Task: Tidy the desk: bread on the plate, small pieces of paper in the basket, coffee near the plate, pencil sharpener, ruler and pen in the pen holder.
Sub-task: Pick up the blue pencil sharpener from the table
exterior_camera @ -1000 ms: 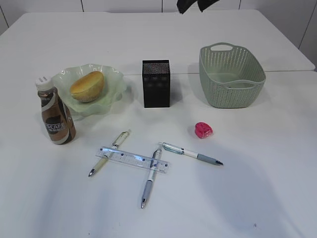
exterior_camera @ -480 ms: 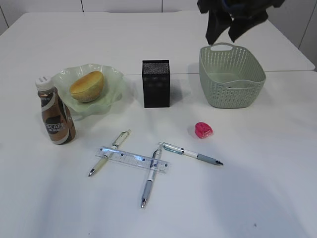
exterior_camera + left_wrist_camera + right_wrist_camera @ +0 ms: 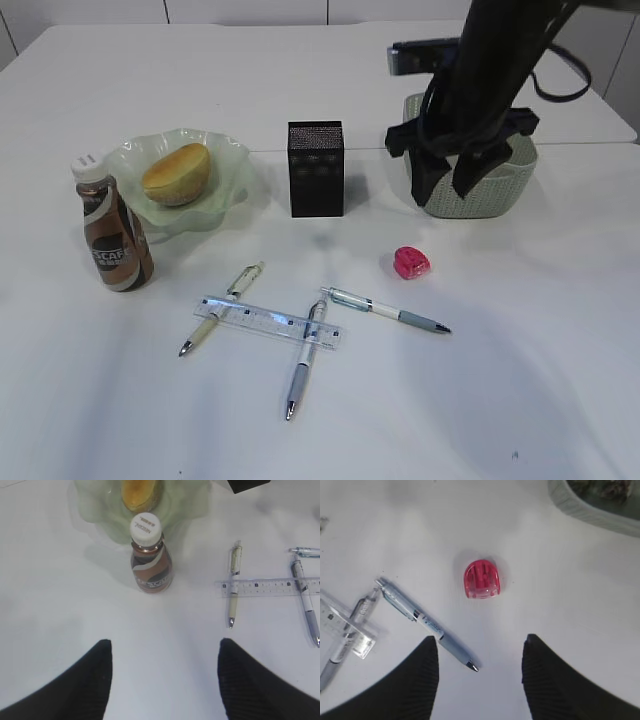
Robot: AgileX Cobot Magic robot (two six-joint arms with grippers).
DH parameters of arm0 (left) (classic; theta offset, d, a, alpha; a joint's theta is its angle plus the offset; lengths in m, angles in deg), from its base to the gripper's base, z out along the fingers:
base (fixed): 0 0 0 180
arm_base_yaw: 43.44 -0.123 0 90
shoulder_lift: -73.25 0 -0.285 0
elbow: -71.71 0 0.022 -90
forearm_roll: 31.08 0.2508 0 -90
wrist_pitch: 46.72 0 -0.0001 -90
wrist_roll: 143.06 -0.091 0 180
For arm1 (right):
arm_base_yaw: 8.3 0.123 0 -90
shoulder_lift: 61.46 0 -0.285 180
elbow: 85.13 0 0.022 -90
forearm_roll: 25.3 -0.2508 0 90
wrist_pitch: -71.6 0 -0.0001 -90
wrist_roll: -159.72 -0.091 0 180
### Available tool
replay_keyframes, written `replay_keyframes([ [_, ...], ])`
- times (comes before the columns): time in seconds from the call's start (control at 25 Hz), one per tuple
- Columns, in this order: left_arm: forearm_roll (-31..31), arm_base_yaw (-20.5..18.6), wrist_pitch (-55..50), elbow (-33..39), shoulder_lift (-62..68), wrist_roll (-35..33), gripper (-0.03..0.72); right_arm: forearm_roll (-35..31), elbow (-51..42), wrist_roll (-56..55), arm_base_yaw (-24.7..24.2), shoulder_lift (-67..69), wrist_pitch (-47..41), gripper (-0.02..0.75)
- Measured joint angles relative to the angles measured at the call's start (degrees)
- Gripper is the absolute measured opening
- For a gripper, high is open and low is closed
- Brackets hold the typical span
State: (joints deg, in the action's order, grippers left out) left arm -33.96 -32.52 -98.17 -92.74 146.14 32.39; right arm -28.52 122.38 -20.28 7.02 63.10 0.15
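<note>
My right gripper (image 3: 445, 190) is open and empty, hanging in front of the green basket (image 3: 520, 160), above and behind the pink pencil sharpener (image 3: 411, 262). The right wrist view shows the sharpener (image 3: 482, 579) ahead of the open fingers (image 3: 480, 647) and a grey pen (image 3: 425, 622) by the left finger. The bread (image 3: 176, 172) lies on the green plate (image 3: 235, 160), with the coffee bottle (image 3: 113, 235) beside it. The clear ruler (image 3: 270, 320) lies across two pens (image 3: 225, 305) (image 3: 303, 362). The black pen holder (image 3: 316, 168) stands mid-table. My left gripper (image 3: 162, 650) is open, empty, near the bottle (image 3: 150, 562).
The white table continues behind the basket, with a seam running across it. The basket's rim (image 3: 590, 510) shows at the top right of the right wrist view, with some scraps inside it.
My right arm has come down from the top edge of the view, over the basket, towards the pencil sharpener. The things on the table have not moved.
</note>
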Motion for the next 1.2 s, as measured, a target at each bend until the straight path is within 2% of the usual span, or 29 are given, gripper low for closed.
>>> replay_keyframes([
  [0.52, -0.21, 0.0, -0.35, 0.0, 0.0, 0.0, 0.466, 2.25, -0.05, 3.45, 0.0, 9.67, 2.34, 0.426],
  [0.8, -0.21, 0.0, -0.52, 0.0, 0.0, 0.0, 0.466, -0.63, -0.05, 7.77, 0.0, 10.17, 6.61, 0.426],
  [1.2, -0.21, 0.0, -1.07, 0.0, 0.0, 0.0, 0.466, -0.96, 0.39, 8.26, 0.0, 13.27, 7.49, 0.426],
])
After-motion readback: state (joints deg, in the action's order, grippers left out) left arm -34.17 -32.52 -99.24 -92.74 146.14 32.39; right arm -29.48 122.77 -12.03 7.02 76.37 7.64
